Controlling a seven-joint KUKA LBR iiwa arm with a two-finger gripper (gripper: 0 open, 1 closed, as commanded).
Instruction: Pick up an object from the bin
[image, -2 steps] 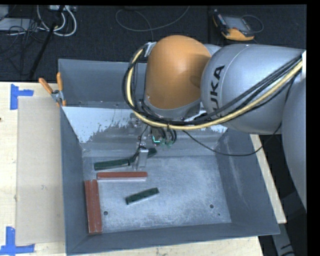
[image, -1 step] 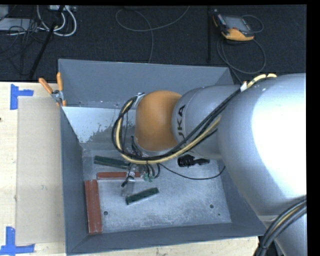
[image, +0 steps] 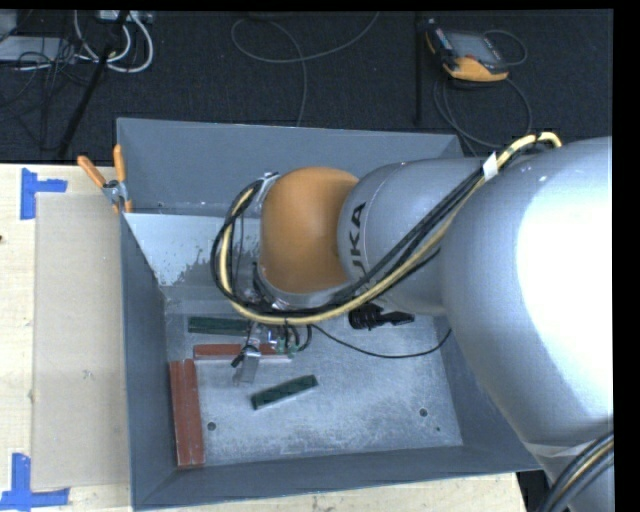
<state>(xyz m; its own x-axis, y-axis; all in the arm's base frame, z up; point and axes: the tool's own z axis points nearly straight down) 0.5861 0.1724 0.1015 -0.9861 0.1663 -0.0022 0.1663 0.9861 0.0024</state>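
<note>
I see the gripper (image: 246, 366) at the right end of a short red-brown bar (image: 214, 351) in the bin (image: 146, 380). Spread or closed, I cannot tell.

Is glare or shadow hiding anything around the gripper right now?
Camera view: glare sits on the silver arm link and the bin's back wall, not on the floor; the gripper and the green strip beside it are evenly lit; the orange cover blocks the floor beneath it.
</note>
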